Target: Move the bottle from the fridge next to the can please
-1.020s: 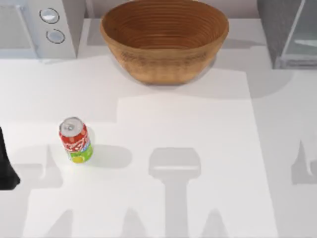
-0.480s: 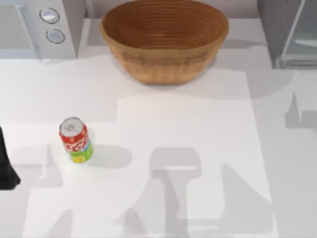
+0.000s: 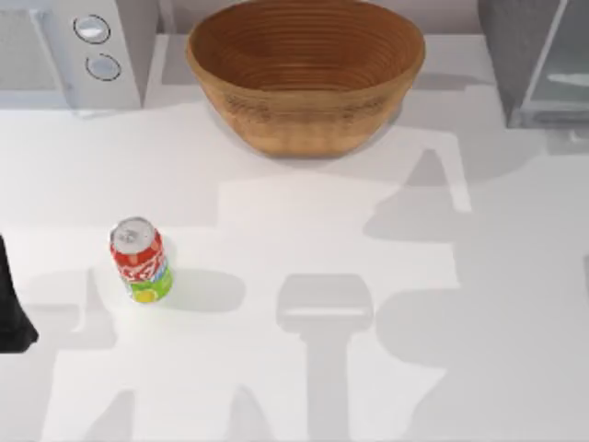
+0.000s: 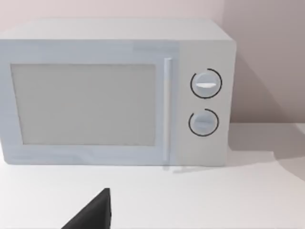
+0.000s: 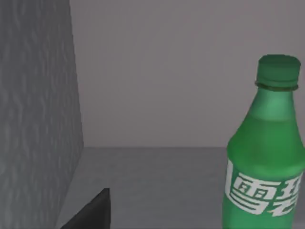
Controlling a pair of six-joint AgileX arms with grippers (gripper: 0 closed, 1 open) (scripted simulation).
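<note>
The red can (image 3: 141,260) stands upright on the white table (image 3: 304,230), at its left. At the back right corner is the dark grey fridge (image 3: 513,55) with its pale glassy door panel. The right wrist view looks into the fridge: its rough grey inner wall (image 5: 33,119) is close by, and the green bottle (image 5: 267,162) stands upright on the grey floor, capped, with a white label. A dark part of my right gripper (image 5: 90,212) shows short of the bottle, not touching it. My left arm (image 3: 11,308) is parked at the table's left edge.
A large woven basket (image 3: 306,74) sits at the back middle. A white microwave (image 3: 78,46) with two round knobs (image 4: 206,102) stands at the back left. Arm shadows lie across the table's right half.
The right arm's shadow has swept up the table's right side toward the fridge. The can and the left arm have not moved.
</note>
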